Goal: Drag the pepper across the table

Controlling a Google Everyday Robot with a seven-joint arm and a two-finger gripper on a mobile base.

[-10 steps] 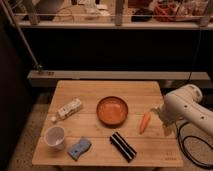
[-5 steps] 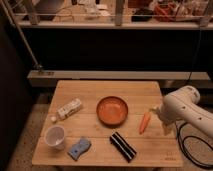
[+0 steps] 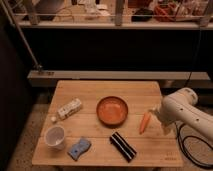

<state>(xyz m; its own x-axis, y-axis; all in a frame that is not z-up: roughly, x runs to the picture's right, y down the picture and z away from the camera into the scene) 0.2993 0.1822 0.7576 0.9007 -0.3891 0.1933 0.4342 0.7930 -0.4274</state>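
Note:
The pepper is a slim orange-red tapered vegetable lying on the light wooden table, right of the round orange-brown bowl. My gripper is at the end of the white arm that reaches in from the right, just right of the pepper's upper end and close to it. Whether it touches the pepper does not show.
A white cup and a blue sponge stand at the front left. A white packet lies at the left, a black striped bar at the front middle. A shelf and railing run behind the table.

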